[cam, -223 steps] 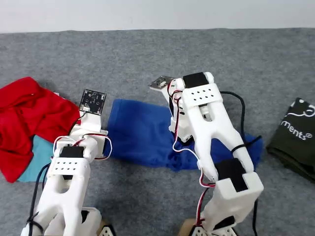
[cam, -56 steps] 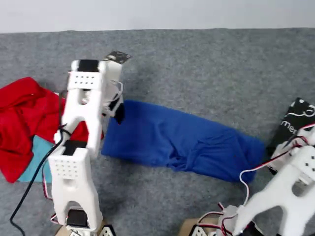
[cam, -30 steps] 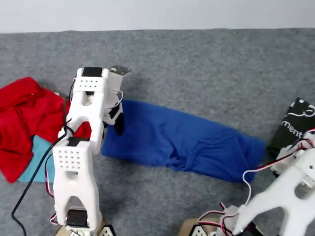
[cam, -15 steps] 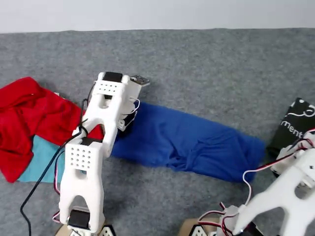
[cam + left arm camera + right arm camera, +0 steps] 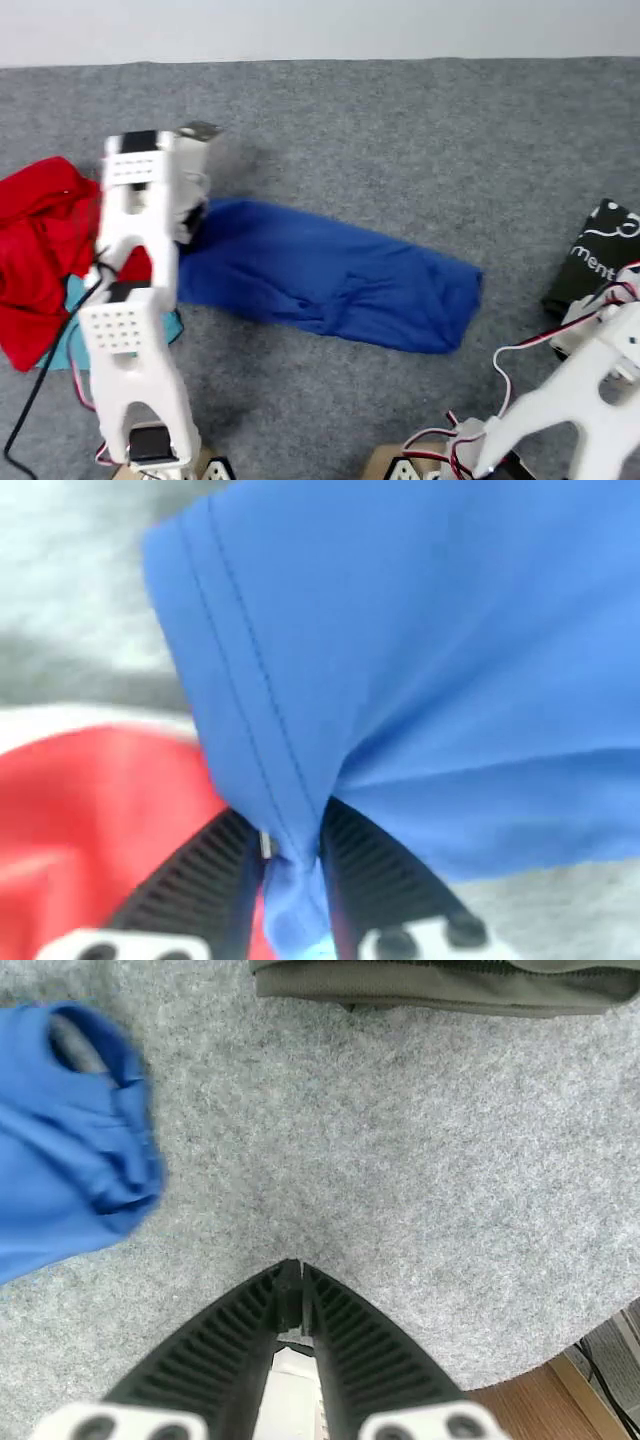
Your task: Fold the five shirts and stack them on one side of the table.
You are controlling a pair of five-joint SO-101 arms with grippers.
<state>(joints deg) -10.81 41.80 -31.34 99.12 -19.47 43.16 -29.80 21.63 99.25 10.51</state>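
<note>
Pinching the stitched hem of the blue shirt [image 5: 420, 680] between closed fingers, the left gripper [image 5: 293, 855] holds that end beside the red shirt [image 5: 45, 235]; the rest lies stretched across the grey felt [image 5: 400, 120]. Right gripper [image 5: 300, 1272]: fingers together on nothing, above felt between the blue shirt and the folded dark shirt [image 5: 600, 265], which is cut off at the frame edge. A teal shirt [image 5: 68, 300] is mostly covered by the red one. White wall [image 5: 300, 30] behind.

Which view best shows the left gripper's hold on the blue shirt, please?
The left wrist view: the left gripper is shut on the blue shirt at its hem, up close. In the high view the arm hides the grip; the right wrist view shows the shirt's far end.
</note>
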